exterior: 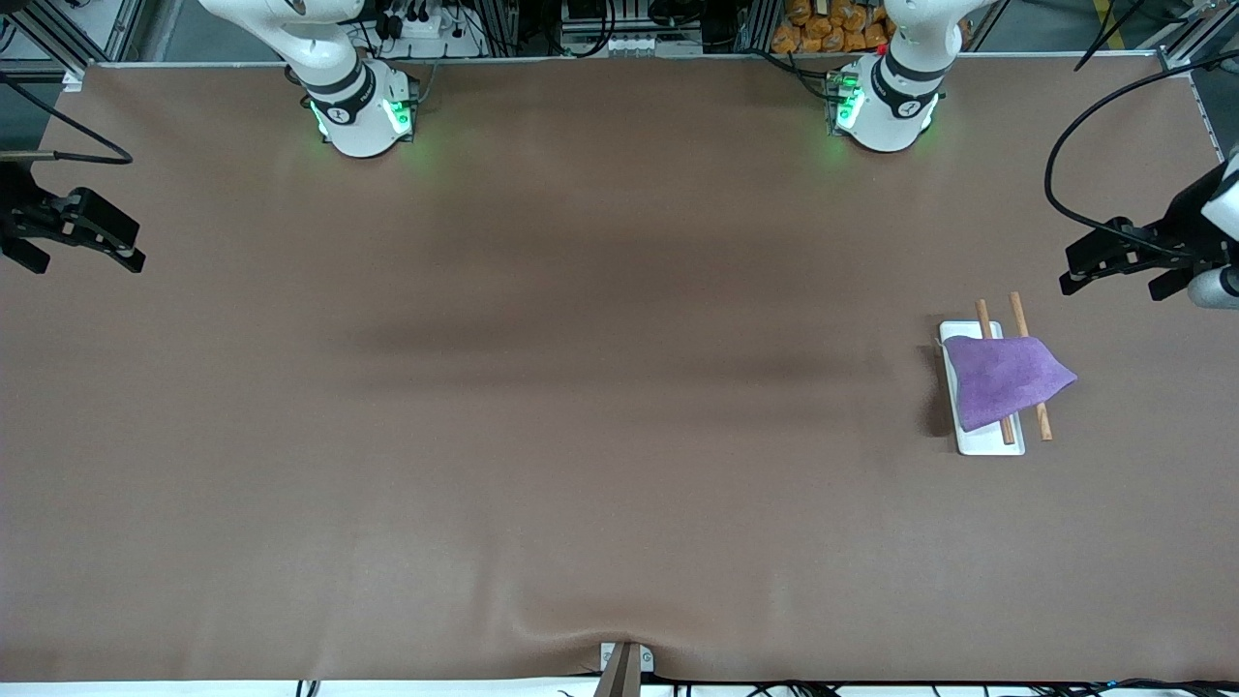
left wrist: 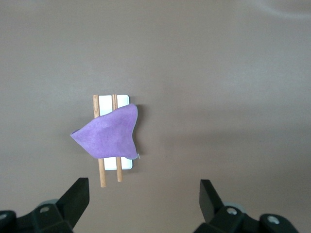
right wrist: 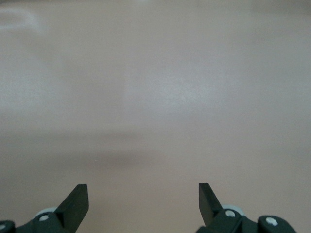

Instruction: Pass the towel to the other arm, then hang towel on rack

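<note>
Brown tabletop fills the strip closest to the front camera, bare cloth with a small clamp at its edge, and it is by far the biggest thing you have to read. Next in size are the two arms, both at the ends of the tabletop, the right one waiting and the left one still moving. Your left tool hovers over the left arm's end with its fingers spread wide and nothing between them; your right tool hovers over the right arm's end, likewise spread and empty, with only bare surface under it in the right wrist view. The rack stands on the tabletop close to the left tool and well apart from the right one, so the left arm is plainly the nearer. Smallest is the towel, already draped across both wooden rods, one corner hanging past the outer rod toward the left arm's end. In the left wrist view the towel lies straight ahead of the spread left tool, slightly off its midline, and the rack runs its rods lengthwise toward that tool, with the cloth crossing them. Judged from this, the hanging looks done; any further move you make would start from the left tool.
</note>
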Action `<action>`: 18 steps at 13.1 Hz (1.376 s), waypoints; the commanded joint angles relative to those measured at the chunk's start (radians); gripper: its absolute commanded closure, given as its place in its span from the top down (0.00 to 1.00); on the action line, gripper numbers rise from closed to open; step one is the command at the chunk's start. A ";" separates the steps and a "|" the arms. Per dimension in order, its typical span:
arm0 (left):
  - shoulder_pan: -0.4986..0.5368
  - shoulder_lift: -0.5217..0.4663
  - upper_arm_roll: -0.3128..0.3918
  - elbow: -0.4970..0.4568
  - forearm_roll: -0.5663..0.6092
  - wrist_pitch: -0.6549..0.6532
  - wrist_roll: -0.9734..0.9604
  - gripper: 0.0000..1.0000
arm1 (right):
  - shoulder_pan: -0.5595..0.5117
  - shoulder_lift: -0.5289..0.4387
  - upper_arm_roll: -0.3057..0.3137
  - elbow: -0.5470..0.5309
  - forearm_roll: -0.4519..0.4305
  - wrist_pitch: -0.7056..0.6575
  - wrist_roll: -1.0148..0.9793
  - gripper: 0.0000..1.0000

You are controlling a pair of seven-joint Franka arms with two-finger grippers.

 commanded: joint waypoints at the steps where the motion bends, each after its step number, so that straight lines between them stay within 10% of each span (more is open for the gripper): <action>1: -0.178 -0.033 0.178 0.008 0.025 -0.028 -0.012 1.00 | -0.010 0.010 0.007 0.024 0.003 -0.016 0.004 1.00; 5: -0.330 -0.037 0.347 0.006 0.027 -0.053 -0.006 1.00 | -0.010 0.010 0.005 0.024 0.003 -0.021 0.004 1.00; 18: -0.356 -0.149 0.367 -0.084 0.035 -0.148 -0.020 1.00 | -0.017 0.010 0.005 0.021 0.007 -0.021 0.005 1.00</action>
